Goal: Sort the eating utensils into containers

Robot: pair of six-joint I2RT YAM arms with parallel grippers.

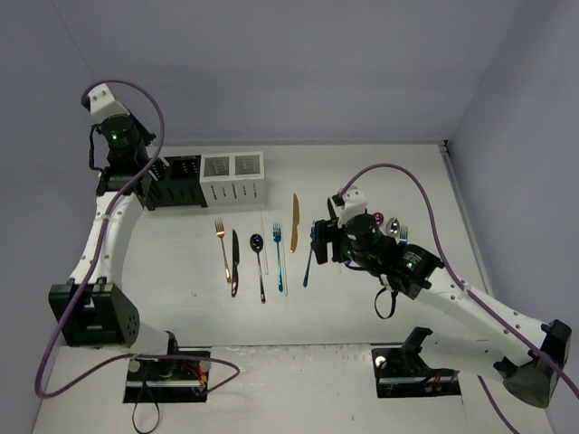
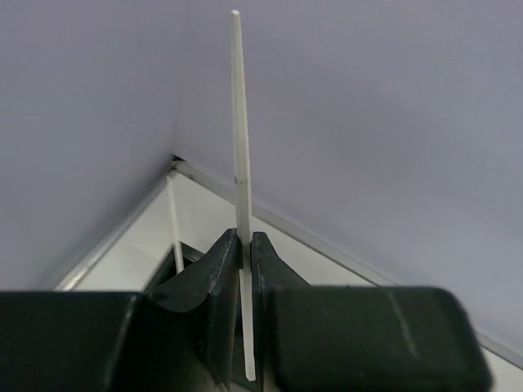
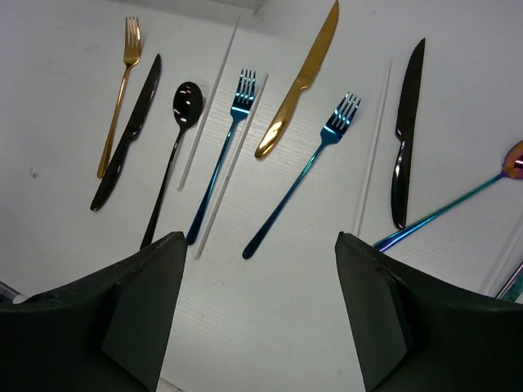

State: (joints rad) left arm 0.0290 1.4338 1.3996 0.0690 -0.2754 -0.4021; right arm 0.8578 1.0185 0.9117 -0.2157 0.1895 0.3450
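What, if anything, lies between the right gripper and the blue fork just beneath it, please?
Nothing visible does. The right gripper hangs open above the blue fork, which lies flat on the table, with pale chopsticks on either side but apart.

Black caddy point(image 1: 181, 185) half hidden behind left arm point(image 1: 113, 217); iridescent spoon point(image 3: 515, 159) cut by right edge

Nothing legible is appearing in any of the three views: no text, label, brand, number or sign is reading clearly on any surface.
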